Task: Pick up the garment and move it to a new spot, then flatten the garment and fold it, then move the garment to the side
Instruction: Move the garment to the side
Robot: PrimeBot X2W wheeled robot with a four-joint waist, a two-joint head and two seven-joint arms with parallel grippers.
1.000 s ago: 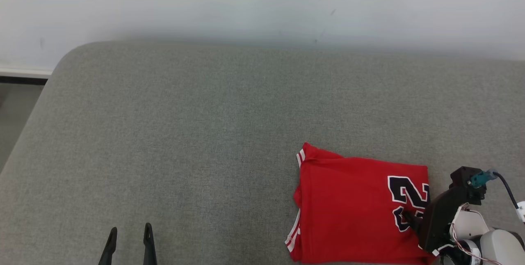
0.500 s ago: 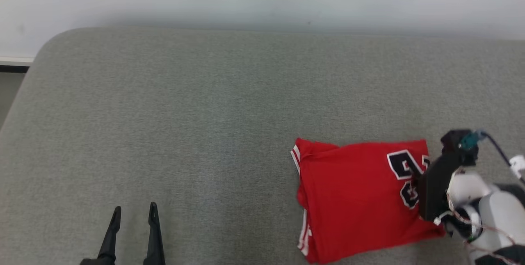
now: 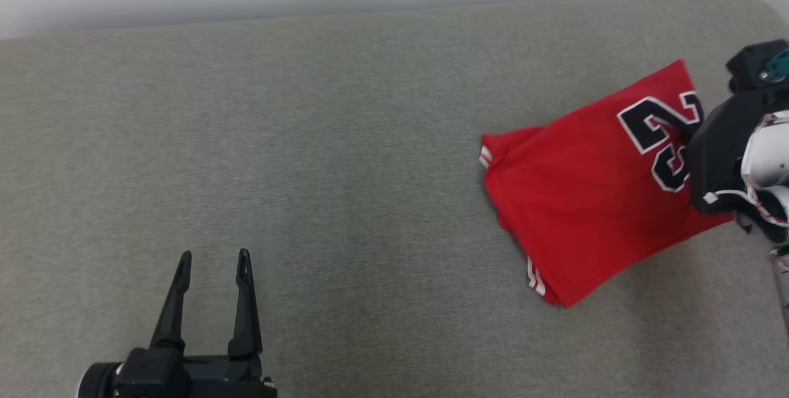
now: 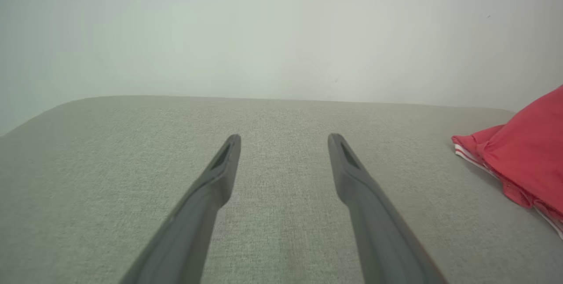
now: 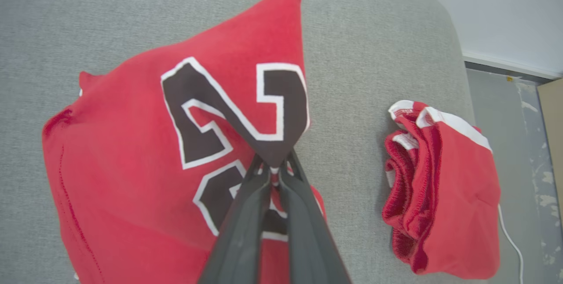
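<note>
Our right claw point(image 5: 275, 167) is pinched shut on the red shirt point(image 3: 585, 201), right at its black number. We see the folded shirt near the right end of the grey cushion point(image 3: 308, 139). Our left claw point(image 3: 214, 255) is wide open and empty, over the cushion's near left part.

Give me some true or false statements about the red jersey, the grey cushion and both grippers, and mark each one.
1. The jaws of the right gripper are shut on the folded red jersey. True.
2. The jaws of the left gripper grip the jersey too. False: they stand open over the grey fabric cushion, apart from the jersey.
3. A bunched red garment with white trim lies on the cushion beside the jersey. True.
4. The jersey's number is yellow. False: it is dark with a white outline.
</note>
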